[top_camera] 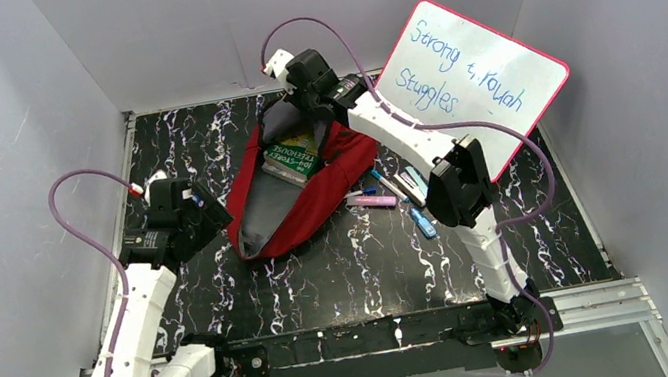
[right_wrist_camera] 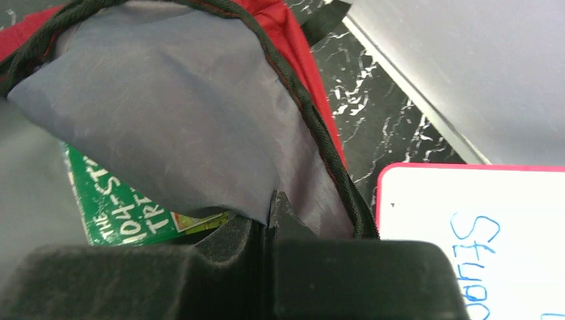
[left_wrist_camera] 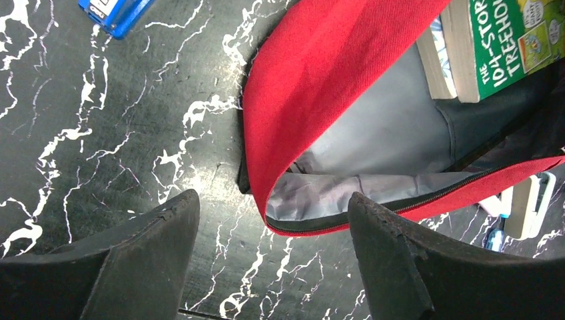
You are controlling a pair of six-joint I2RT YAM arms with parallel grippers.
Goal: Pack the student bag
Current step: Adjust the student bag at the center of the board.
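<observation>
"What can't you make out from here?"

"The green paperback (top_camera: 294,151) inside has its title cut off by the flap. A second book under it shows only its page edges. The loose pens and markers (top_camera: 382,196) beside the bag are partly behind the right arm."

"And the bag itself?"

"The soft red fabric backpack (top_camera: 314,214) lies in the middle of the black marbled table (top_camera: 353,266). Its mouth gapes, showing the grey lining, with a dark zipper along the rim. The right gripper (top_camera: 294,104) is at its far end, fingers clenched on the edge of the grey-lined flap. The left gripper (top_camera: 215,212) hangs over the near left end, jaws spread wide and gripping nothing. The bag's rim sits just below, between its fingers."
</observation>
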